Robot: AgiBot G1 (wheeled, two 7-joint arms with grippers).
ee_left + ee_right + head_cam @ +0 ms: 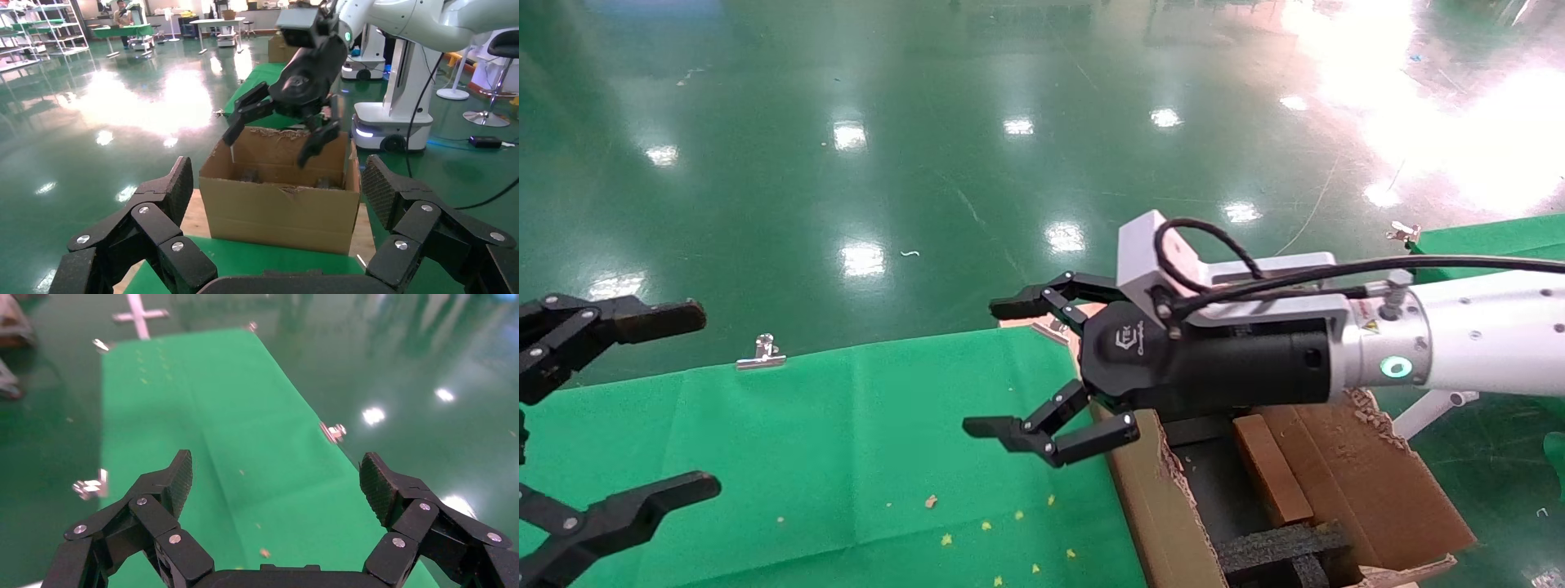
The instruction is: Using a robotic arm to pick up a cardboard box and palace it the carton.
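Observation:
The robotic arm, my white right arm with a glowing green ring [1397, 367], reaches leftwards over the carton. Its black right gripper [1001, 366] is open and empty, above the carton's left wall and the table's edge. It also shows above the carton in the left wrist view [269, 147]. The carton [1164, 498] stands at the lower right with ragged flaps and black foam inserts [1279, 543]. A small flat brown cardboard box [1271, 469] stands tilted inside it. My left gripper [686, 400] is open and empty at the far left, facing the carton [275, 214].
A green cloth [846, 441] covers the table, with small scraps scattered on it. Metal clips [761, 351] [333, 432] hold the cloth at its edges. A glossy green floor lies beyond. A white robot base [385, 122] stands behind the carton.

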